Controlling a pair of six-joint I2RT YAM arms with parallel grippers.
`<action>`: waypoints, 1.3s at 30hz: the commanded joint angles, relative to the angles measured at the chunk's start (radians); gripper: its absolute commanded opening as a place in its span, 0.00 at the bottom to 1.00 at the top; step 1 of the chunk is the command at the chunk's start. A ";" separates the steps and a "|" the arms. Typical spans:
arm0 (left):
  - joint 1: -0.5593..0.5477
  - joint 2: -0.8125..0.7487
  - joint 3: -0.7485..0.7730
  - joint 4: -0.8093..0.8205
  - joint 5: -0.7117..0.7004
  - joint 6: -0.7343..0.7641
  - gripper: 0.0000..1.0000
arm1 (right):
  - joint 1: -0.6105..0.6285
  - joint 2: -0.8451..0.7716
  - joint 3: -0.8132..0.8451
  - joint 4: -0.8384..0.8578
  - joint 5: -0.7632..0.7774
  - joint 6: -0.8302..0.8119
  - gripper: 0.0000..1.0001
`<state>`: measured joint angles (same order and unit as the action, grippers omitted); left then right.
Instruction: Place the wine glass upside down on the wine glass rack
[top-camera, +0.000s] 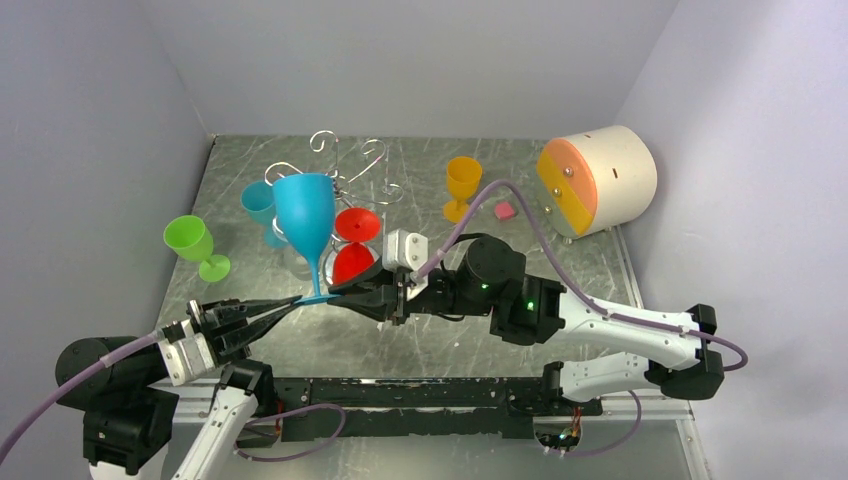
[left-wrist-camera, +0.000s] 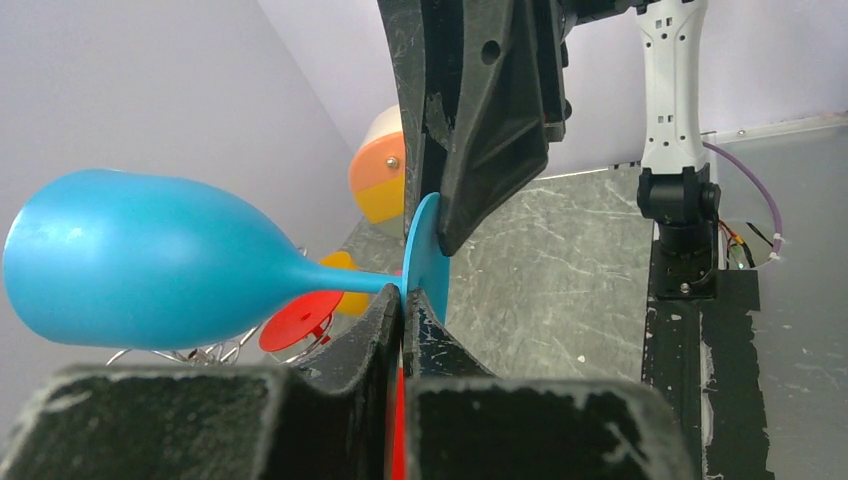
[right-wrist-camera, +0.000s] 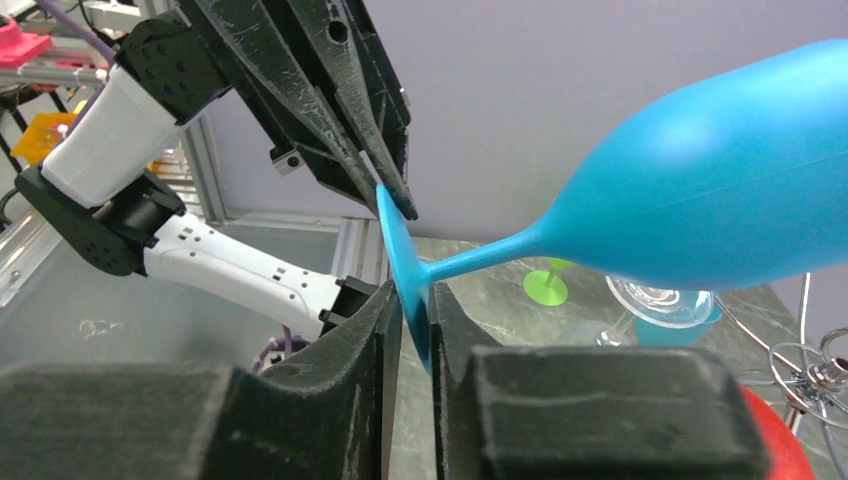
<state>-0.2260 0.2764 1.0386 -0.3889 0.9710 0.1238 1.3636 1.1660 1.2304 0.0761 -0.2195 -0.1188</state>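
Black, scuffed gripper fingers fill the foreground of both wrist views, and between them sits the thin round foot of a blue wine glass (top-camera: 305, 222). Seen from above, the left gripper (top-camera: 297, 300) and right gripper (top-camera: 337, 293) meet tip to tip at that foot, each closed on its rim from opposite sides, holding the glass on its side in the air above the surface (top-camera: 560, 265).

From the left wrist, the glass (left-wrist-camera: 150, 262) lies sideways across the frame, a smooth matte plastic bowl tapering to a slim stem; the opposing right gripper's fingers (left-wrist-camera: 480, 110) press on the foot from above. From the right wrist, the same glass (right-wrist-camera: 700, 170) reaches up and right, with the left gripper's fingers (right-wrist-camera: 340, 110) at the foot's upper edge.

Only the overhead view shows the whole layout: the wine glass rack (top-camera: 345, 165), silver wire with curled scroll ends, stands just behind the held glass. Near it are a teal glass (top-camera: 262, 205), an upside-down red glass (top-camera: 356, 224), a green glass (top-camera: 194, 245) to the left and an orange glass (top-camera: 462, 184) to the right. A cream drum with an orange face (top-camera: 595, 180) lies at the far right on the scratched metal.
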 joint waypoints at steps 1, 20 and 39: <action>0.010 -0.013 -0.008 0.017 0.010 -0.013 0.07 | 0.010 -0.011 0.009 0.057 0.013 -0.006 0.14; 0.011 -0.083 -0.039 -0.020 -0.128 -0.018 0.81 | 0.011 -0.126 0.041 0.022 0.252 0.023 0.00; 0.014 -0.150 -0.076 -0.152 -0.429 -0.246 1.00 | -0.352 -0.006 0.194 -0.199 0.471 0.312 0.00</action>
<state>-0.2241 0.1162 0.9489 -0.4698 0.6430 -0.0360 1.1801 1.1507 1.4200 -0.0734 0.3664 0.0353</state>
